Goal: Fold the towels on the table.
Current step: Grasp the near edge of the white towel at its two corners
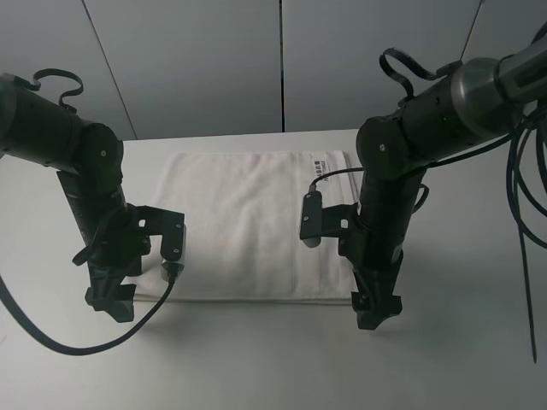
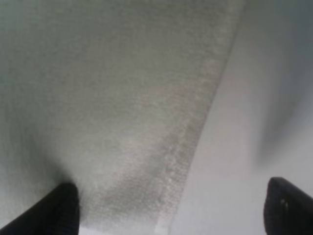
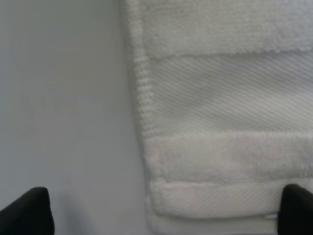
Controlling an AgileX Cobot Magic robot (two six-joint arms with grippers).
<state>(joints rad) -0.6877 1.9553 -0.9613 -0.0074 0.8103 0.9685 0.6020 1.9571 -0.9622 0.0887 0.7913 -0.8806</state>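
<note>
Black and tilted steeply downward, the left gripper (image 1: 109,301) and right gripper (image 1: 377,313) hang with jaws spread wide and empty at the near corners of the flat white terry-cloth towel (image 1: 248,226), its diagonal-ribbed woven band (image 3: 220,93) and dark-lettered label (image 1: 329,162) toward the right, on the smooth white table (image 1: 461,342).

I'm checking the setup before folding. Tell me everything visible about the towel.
The towel is white terry cloth, lying flat on the table. A dark-lettered label sits at its far right corner, and a woven band runs near one hemmed edge. The open left gripper and right gripper hang at its near corners; contact is unclear.
</note>
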